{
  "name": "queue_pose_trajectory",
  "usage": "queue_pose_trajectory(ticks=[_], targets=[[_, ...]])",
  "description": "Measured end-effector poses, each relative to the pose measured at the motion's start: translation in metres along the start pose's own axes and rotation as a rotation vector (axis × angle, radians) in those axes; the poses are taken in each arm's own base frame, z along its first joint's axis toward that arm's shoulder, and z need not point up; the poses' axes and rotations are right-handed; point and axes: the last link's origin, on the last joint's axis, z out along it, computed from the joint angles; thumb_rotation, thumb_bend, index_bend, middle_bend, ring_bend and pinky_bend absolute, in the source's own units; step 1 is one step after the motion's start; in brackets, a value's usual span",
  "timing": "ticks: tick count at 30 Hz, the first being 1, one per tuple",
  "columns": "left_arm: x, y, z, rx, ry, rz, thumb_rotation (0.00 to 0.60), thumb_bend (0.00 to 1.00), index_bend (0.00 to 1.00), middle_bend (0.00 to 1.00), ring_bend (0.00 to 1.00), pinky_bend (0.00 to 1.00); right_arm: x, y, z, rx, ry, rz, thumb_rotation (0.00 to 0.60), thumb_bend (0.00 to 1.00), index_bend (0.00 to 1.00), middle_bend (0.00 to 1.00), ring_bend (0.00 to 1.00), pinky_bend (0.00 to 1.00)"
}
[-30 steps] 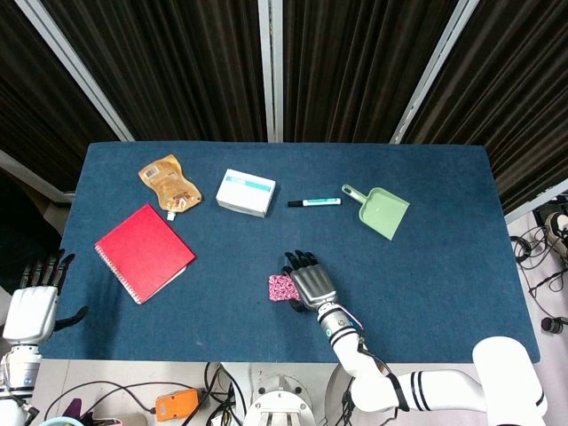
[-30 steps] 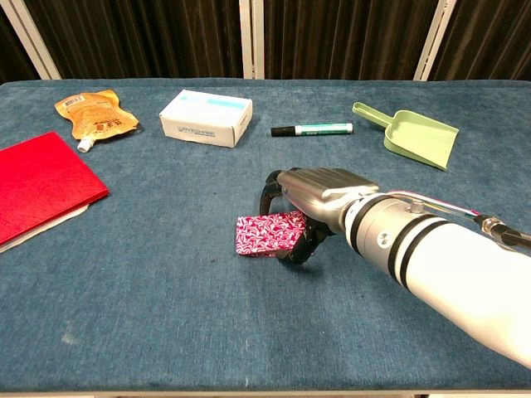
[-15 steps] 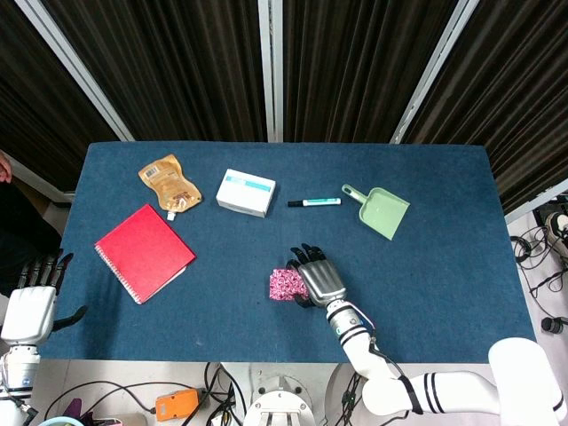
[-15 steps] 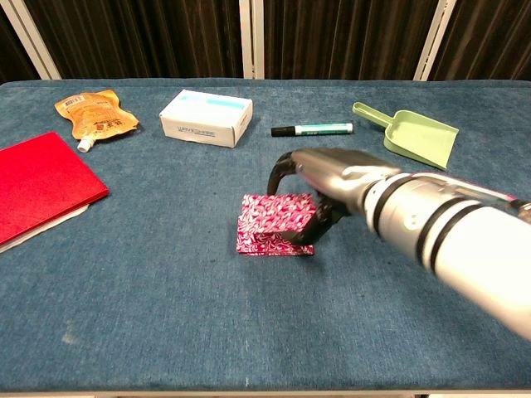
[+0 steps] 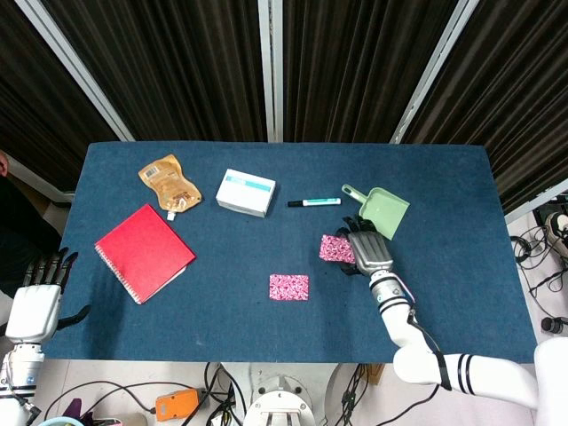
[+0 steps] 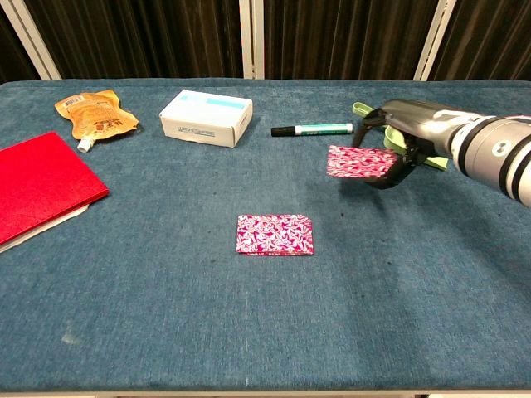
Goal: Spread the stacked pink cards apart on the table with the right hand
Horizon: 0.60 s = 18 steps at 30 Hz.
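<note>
One pink patterned card (image 5: 288,287) (image 6: 275,234) lies flat near the middle of the blue table. My right hand (image 5: 366,250) (image 6: 406,141) is up and to the right of it, above the cloth, and holds a second pink card (image 5: 336,248) (image 6: 360,162) roughly level from its right edge. That held card hangs just in front of the green dustpan. My left hand (image 5: 37,297) hangs off the table's left front corner with its fingers apart and nothing in them; only the head view shows it.
At the back stand a green dustpan (image 5: 384,211) (image 6: 421,138), a marker (image 5: 312,202) (image 6: 311,129), a white box (image 5: 246,193) (image 6: 206,118) and an orange pouch (image 5: 169,185) (image 6: 94,113). A red notebook (image 5: 144,251) (image 6: 37,186) lies at the left.
My right hand has lifted one pink card off the stack and carried it right and toward the back, away from the card left on the table. The left hand has hardly moved.
</note>
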Motion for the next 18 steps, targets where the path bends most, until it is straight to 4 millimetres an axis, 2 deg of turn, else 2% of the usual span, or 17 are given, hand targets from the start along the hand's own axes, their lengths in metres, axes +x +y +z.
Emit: queue_pose_trajectory(ticks=[4, 8, 18], targets=[[0.001, 0.002, 0.000, -0.001, -0.002, 0.004, 0.600, 0.13, 0.07, 0.00, 0.00, 0.00, 0.000, 0.013, 0.013, -0.036, -0.016, -0.018, 0.600, 0.58, 0.49, 0.16, 0.03, 0.12], [0.001, 0.002, 0.000, 0.003, -0.003, 0.006, 0.600, 0.13, 0.07, 0.00, 0.00, 0.00, -0.005, 0.016, 0.020, -0.048, -0.035, -0.029, 0.600, 0.59, 0.46, 0.16, 0.03, 0.10], [0.001, 0.001, 0.000, 0.005, -0.004, 0.004, 0.600, 0.13, 0.07, 0.00, 0.00, 0.00, -0.017, 0.017, 0.018, -0.046, -0.074, -0.072, 0.600, 0.58, 0.26, 0.16, 0.00, 0.06]])
